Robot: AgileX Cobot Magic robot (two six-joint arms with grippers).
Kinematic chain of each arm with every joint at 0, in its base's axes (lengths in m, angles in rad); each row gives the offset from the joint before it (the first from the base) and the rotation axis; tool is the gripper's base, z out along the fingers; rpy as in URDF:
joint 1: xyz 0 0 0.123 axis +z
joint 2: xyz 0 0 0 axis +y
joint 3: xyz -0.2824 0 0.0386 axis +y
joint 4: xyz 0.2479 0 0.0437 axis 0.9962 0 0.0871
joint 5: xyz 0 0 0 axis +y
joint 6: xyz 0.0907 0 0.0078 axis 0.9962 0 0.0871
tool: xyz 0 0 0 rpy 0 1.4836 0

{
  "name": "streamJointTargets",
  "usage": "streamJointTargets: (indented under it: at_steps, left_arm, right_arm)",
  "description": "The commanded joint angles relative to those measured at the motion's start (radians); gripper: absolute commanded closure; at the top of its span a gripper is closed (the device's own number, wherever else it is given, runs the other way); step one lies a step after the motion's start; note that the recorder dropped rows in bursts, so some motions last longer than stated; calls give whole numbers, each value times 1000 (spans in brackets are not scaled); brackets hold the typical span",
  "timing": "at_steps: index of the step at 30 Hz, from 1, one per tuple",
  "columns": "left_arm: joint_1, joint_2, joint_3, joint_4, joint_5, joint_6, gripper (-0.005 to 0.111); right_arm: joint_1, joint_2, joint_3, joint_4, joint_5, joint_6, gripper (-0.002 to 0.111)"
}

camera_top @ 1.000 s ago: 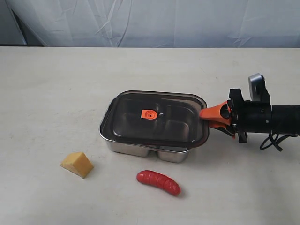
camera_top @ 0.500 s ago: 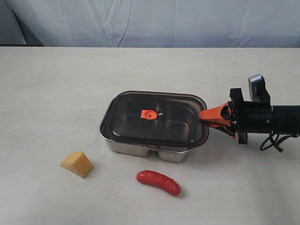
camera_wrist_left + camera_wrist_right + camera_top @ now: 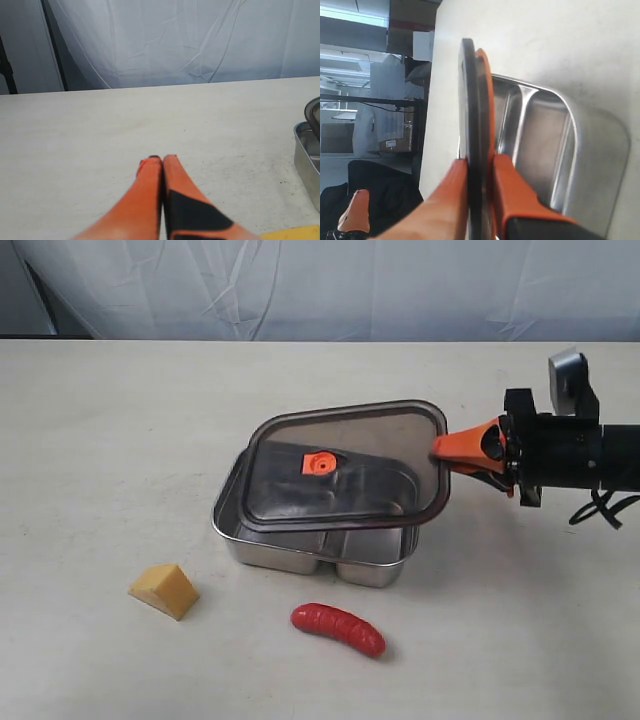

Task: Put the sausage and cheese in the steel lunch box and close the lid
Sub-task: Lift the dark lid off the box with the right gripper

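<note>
The steel lunch box (image 3: 300, 555) sits mid-table, its two compartments (image 3: 545, 135) bare inside. My right gripper (image 3: 440, 452) is shut on the right edge of the dark lid (image 3: 345, 465), which is tilted up on that side while its left edge still rests on the box. In the right wrist view the lid (image 3: 471, 110) stands edge-on between the orange fingers (image 3: 507, 175). The yellow cheese (image 3: 165, 590) lies front left of the box. In front of the box lies the red sausage (image 3: 338, 629). My left gripper (image 3: 162, 159) is shut on nothing, over bare table; the box's corner (image 3: 305, 155) shows beside it.
A grey cloth backdrop (image 3: 320, 285) hangs behind the table's far edge. The right arm (image 3: 580, 455) reaches in from the right side, with a cable (image 3: 600, 510) under it.
My right gripper closed on the lid's right edge and lifted it, so the lid went from lying flat on the box to tilted up on the right. Cheese and sausage have not moved.
</note>
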Motion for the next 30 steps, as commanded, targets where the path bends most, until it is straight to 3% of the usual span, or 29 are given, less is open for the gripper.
streamJointTargets:
  at_steps: [1,11,14,19,20,21,24,27,30]
  left_arm:
    - [1,-4,4,4,-5,1,106]
    - [1,-4,4,4,-5,1,106]
    - [1,-4,4,4,-5,1,106]
    - [1,-4,4,4,-5,1,106]
    - [1,-4,4,4,-5,1,106]
    - [1,-4,4,4,-5,1,106]
    - [1,-4,4,4,-5,1,106]
    - [1,-4,4,4,-7,1,106]
    - [1,-4,4,4,-5,1,106]
  right_arm:
    - [-3,-87,-1,39,12,3,109]
    - [-4,-299,-56,92,5,-26,109]
    - [-4,-387,-105,38,-235,-26,109]
    - [-3,-566,-162,-385,-676,-20,109]
    - [-3,-581,-162,-445,-706,-20,109]
    - [-3,-608,-162,-627,-736,-20,109]
    - [32,-623,-160,-937,-741,-15,109]
    - [188,-623,-151,-1254,-677,23,109]
    - [334,-623,-128,-1620,-619,329,109]
